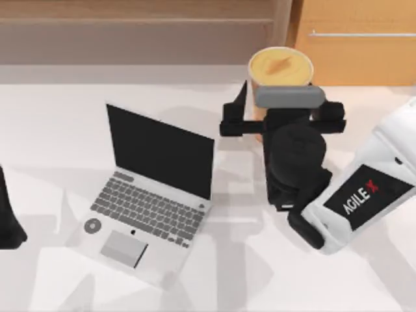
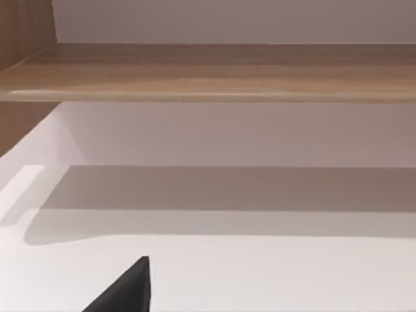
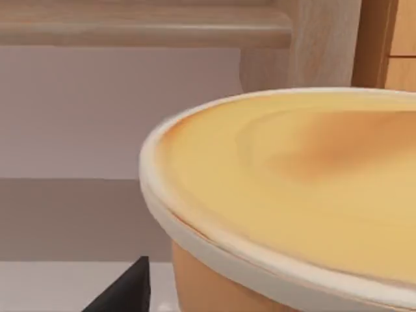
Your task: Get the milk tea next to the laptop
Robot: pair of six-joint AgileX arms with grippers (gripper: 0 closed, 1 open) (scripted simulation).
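The milk tea (image 1: 281,67), a tall orange-tan cup with a pale rim and creamy top, stands at the back of the table, right of the laptop (image 1: 153,195) and apart from it. The silver laptop is open, its black screen facing the front. My right gripper (image 1: 281,109) is open and straddles the cup from the front. One dark finger (image 1: 239,104) stands just left of the cup; the other is hidden. In the right wrist view the cup (image 3: 286,195) is very close, and a small gap shows between it and the finger (image 3: 130,292).
My left arm (image 1: 8,224) is parked at the table's left edge, its finger (image 2: 130,292) over bare white table. A wooden shelf (image 1: 130,26) and cabinet (image 1: 357,39) run behind the table. White tabletop lies free between laptop and cup.
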